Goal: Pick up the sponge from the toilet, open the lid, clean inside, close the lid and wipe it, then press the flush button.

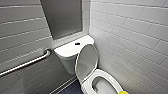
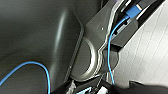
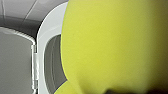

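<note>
I see the toilet point(image 1: 67, 61) set in the corner between the two tiled walls, with the lid point(image 1: 87, 60) raised and leaning back against the tank. The flush button point(image 1: 77, 43) sits at the middle of the flat tank top. The seat point(image 1: 86, 85) lies down around the open bowl. The sponge point(image 1: 123, 92) shows as a sliver of yellow above the front edge of the bowl rim, on the side of the white tiled wall point(image 1: 135, 32). My right wrist camera has the sponge pressed right up before it, and past the sponge I look across the seat ring, with the hinge point(image 3: 35, 67) and the underside of the raised lid to the left. From that I read the right arm as reaching low over the front of the bowl and pointing across it toward the white tiled wall. The right gripper is pinching the sponge. The left wrist camera sits close against dark robot parts and a blue cable point(image 2: 110, 50), with pale tiles point(image 2: 150, 52) beyond; I cannot tell the left gripper's state. A steel grab bar point(image 1: 25, 64) runs along the left wall.
</note>
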You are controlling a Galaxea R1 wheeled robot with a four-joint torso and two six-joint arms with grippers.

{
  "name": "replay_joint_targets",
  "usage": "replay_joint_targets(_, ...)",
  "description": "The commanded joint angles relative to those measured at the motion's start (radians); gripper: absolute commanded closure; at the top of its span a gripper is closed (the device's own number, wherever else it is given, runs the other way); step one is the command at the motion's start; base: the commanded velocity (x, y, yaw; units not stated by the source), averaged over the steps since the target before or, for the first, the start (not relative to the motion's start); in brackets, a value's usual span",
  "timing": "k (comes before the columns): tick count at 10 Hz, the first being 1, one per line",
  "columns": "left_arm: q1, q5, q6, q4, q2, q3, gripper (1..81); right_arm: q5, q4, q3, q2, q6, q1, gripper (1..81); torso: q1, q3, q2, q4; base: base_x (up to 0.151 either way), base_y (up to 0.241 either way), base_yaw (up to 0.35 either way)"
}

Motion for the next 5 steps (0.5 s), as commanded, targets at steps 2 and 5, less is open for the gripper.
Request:
replay_joint_targets(2,0.033,0.016,0.014,0.023,-0.015,0.020,1.0,0.068,-0.052,0.124,-0.122,0.005,-0.110,81.1,0.000,0.000,0.000,0.000,0.000,0.000,0.000)
replay_joint_targets(5,0.033,0.019,0.018,0.023,-0.002,0.009,1.0,0.089,-0.106,0.273,-0.181,0.000,-0.144,81.1,0.000,0.000,-0.001,0.000,0.000,0.000,0.000)
